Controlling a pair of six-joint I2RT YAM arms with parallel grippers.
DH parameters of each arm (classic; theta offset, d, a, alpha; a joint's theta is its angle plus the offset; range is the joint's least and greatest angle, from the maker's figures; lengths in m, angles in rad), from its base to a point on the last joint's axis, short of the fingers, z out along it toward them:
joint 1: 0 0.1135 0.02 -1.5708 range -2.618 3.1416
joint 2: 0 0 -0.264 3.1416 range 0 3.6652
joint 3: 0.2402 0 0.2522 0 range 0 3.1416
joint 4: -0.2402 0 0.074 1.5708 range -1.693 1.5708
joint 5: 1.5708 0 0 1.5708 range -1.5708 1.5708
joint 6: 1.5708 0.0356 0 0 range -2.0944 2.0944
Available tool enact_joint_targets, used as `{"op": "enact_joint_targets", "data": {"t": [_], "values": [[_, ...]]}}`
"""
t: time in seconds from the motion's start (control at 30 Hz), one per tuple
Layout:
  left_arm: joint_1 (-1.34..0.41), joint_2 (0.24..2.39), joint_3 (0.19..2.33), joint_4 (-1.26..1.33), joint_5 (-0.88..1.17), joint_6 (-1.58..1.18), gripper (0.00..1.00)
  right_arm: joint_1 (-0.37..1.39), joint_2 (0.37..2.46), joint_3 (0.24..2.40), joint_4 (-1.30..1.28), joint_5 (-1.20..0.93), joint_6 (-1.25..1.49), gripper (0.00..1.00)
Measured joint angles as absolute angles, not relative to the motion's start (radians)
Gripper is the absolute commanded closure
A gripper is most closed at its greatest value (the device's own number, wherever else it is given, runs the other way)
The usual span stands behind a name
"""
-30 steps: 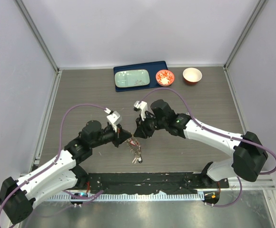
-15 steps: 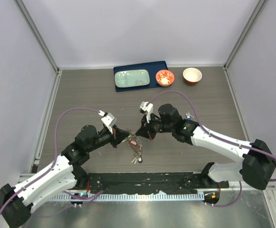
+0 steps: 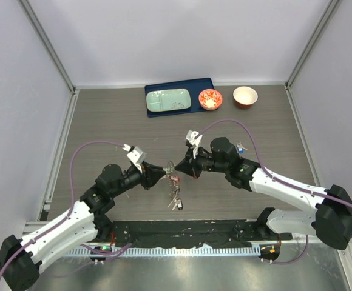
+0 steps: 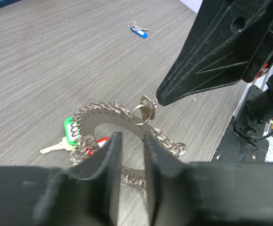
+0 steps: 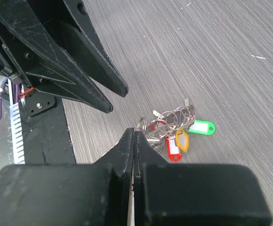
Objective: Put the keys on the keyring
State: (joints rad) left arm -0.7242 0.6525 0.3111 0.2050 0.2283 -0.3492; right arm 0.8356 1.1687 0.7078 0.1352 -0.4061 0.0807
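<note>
The left gripper [image 4: 130, 136] has its jaws parted by a narrow gap. Through that gap shows the band of the large flat dark-grey metal keyring [image 4: 106, 115] with its toothed rim. The blurred black fingers cover the keyring's near part, so whether either one touches the metal cannot be told. The right gripper [image 4: 159, 97] has its jaws pressed together, with their tip against a small silver loop [image 4: 141, 112] on the keyring's far rim. Whether that loop is pinched is too small to make out. The keyring sits between the two grippers, its lower edge lost among coiled silver loops, and it is unclear whether it is held flat or at an angle. From the right wrist the keyring is hard to pick out behind the closed fingers. From the keyring hang the tiny keys [image 5: 179, 139], silver and bunched with green, yellow and red plastic tags, above the grey wood-grain surface [image 4: 56, 61]. A single blue-tagged key [image 4: 137, 31] lies well apart from the keyring.
</note>
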Motion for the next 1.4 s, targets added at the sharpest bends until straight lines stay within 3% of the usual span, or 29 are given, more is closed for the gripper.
{"op": "enact_joint_targets", "data": {"t": [0.1,0.27,0.83,1.4], "values": [[-0.724,0.659,0.299,0.243,0.237,-0.303,0.55,0.835,1.164,0.708,0.134,-0.410,0.052,0.99],[-0.724,0.716,0.266,0.380,0.270,-0.194,0.53,0.835,1.145,0.708,0.111,-0.418,0.002,0.99],[-0.724,1.012,0.273,0.608,0.510,0.131,0.74,0.836,1.133,0.708,0.078,-0.468,-0.061,0.99],[-0.719,1.059,0.288,0.699,0.596,0.147,0.68,0.835,1.110,0.683,0.090,-0.500,-0.070,0.99]]}}
